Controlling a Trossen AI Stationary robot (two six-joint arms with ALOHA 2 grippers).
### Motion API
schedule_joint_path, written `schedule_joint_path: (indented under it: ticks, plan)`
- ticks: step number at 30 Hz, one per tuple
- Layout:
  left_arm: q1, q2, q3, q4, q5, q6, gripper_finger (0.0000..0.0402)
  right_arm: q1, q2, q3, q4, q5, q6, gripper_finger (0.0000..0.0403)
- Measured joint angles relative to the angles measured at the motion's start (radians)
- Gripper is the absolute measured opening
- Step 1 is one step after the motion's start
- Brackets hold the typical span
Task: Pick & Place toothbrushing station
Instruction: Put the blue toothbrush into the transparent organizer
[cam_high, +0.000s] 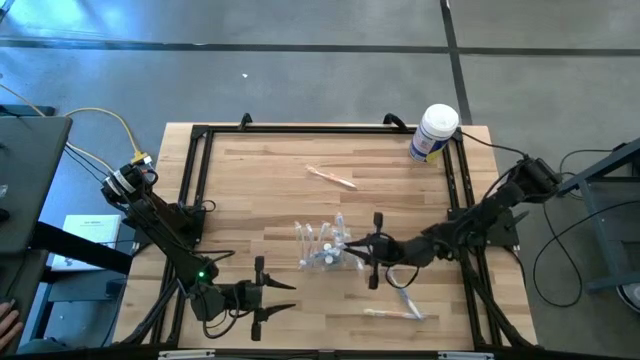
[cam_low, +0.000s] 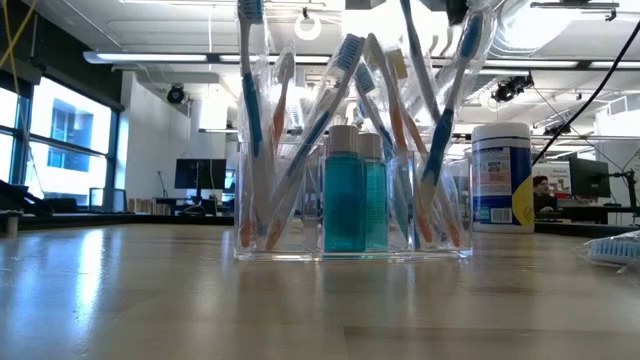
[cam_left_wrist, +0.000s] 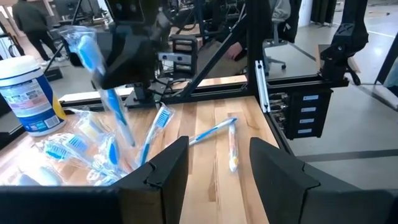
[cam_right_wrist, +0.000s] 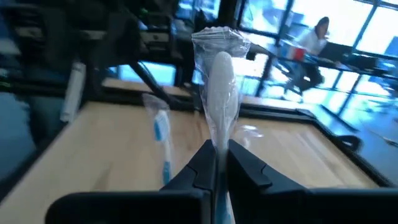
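Clear plastic wrap is what I see pinched in my right gripper (cam_right_wrist: 216, 163): its fingers are pressed together on a wrapped toothbrush (cam_right_wrist: 219, 81), whose white head stands up just past the fingertips. From above, the right gripper (cam_high: 372, 250) sits right beside the toothbrushing station (cam_high: 325, 247), on the side away from my left arm.

That station (cam_low: 350, 215) is a see-through holder standing upright on the wooden worktop (cam_high: 260, 190), near its middle. It is packed with wrapped toothbrushes leaning outward and two small bottles of teal liquid (cam_low: 354, 190) at its centre.

Beyond the station, at the worktop's far corner on the right arm's side, stands a white tub with a blue label (cam_high: 434, 133). A loose orange-handled toothbrush (cam_high: 331, 177) lies between the station and the far edge. Two more wrapped brushes (cam_high: 400, 304) lie on the near side of the station, by the right arm.

My left gripper (cam_high: 262, 297) waits near the front edge of the worktop, well apart from the station, fingers partly open and holding nothing. Its wrist camera looks between those fingers (cam_left_wrist: 166, 171) toward two loose brushes, with the station and the right arm off to the left.
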Motion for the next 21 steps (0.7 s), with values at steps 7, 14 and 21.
schedule_joint_path:
  ticks: [7,14,21]
  plan:
    - [0.0,0.0,0.0,-0.006,0.0,-0.011,0.0163,-0.069,0.0,-0.156,0.238,-0.071,0.058,0.0014]
    - [0.004,0.0,0.0,-0.006,0.0,-0.013,0.0163,-0.081,0.0,-0.239,0.288,-0.09,0.15,0.0014]
    - [0.008,0.0,0.0,-0.006,-0.001,-0.017,0.0163,-0.081,0.016,-0.277,0.297,-0.105,0.194,0.0015]
